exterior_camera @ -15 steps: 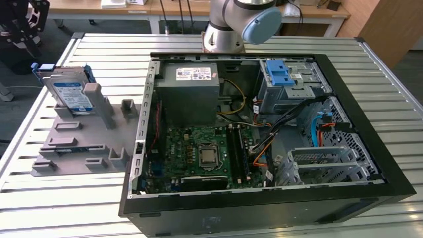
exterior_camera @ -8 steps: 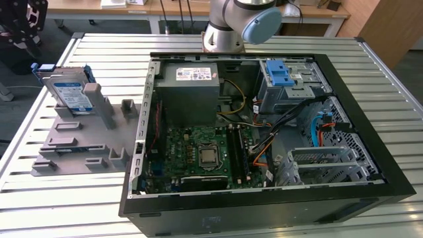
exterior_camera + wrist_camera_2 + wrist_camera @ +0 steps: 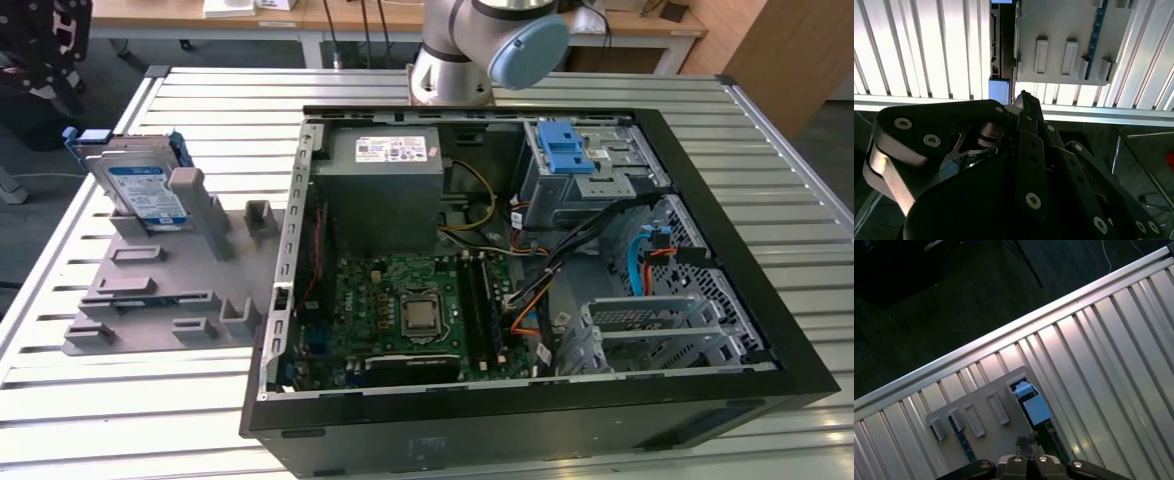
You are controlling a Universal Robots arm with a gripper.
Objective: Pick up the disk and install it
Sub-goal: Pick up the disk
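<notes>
Silver rectangular hard-drive disk [image 3: 144,188] with a blue plastic frame stands upright in the grey plastic holder rack [image 3: 147,290] on the slatted metal table [image 3: 134,420], at the exterior view's left of the open black computer case [image 3: 534,425]. Gripper [image 3: 1026,442] hangs above the rack, fingers together, empty.

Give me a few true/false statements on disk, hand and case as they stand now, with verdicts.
1. The disk stands on edge in the grey fixture, outside the case. True.
2. The hand is holding the disk. False: it holds nothing and hangs above the fixture.
3. A blue bracket sits in the drive cage inside the case. True.
4. The power supply lies on the table beside the case. False: it is inside the case.
5. The case is closed. False: it is open, with the motherboard exposed.
</notes>
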